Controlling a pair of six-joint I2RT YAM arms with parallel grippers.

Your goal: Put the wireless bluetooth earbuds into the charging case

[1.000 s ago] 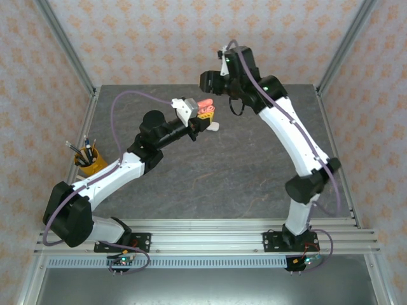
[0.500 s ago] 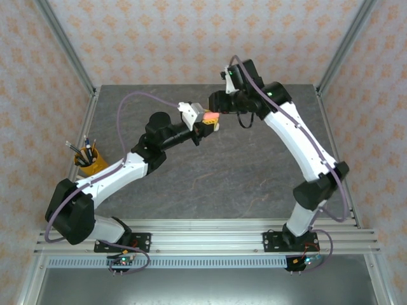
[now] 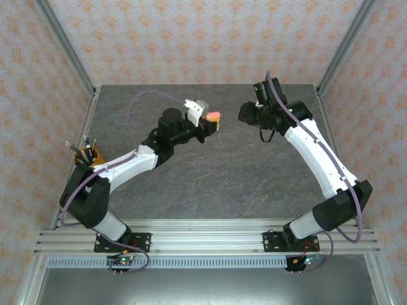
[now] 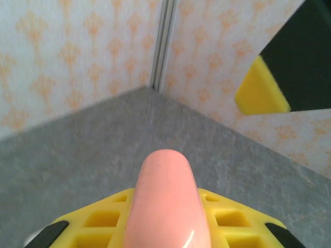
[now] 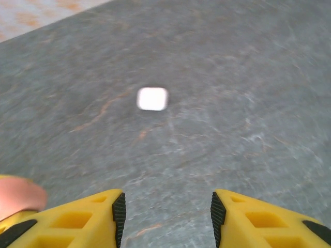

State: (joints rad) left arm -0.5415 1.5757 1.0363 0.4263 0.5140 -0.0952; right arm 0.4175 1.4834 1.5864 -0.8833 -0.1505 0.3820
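Pen cup (image 3: 86,160) stands on the counter (image 3: 254,184), well nearer than the pink case (image 3: 213,116). My left end effector (image 3: 209,121) is clenched on that case. My right end effector (image 5: 168,212), just right of it, is released and empty. A white case (image 5: 152,98) lies on the counter beyond.

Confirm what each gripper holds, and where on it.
Left gripper is shut on the coral-pink case, pinched across its sides, rounded end poking out in front. Right gripper holds nothing, jaws open.
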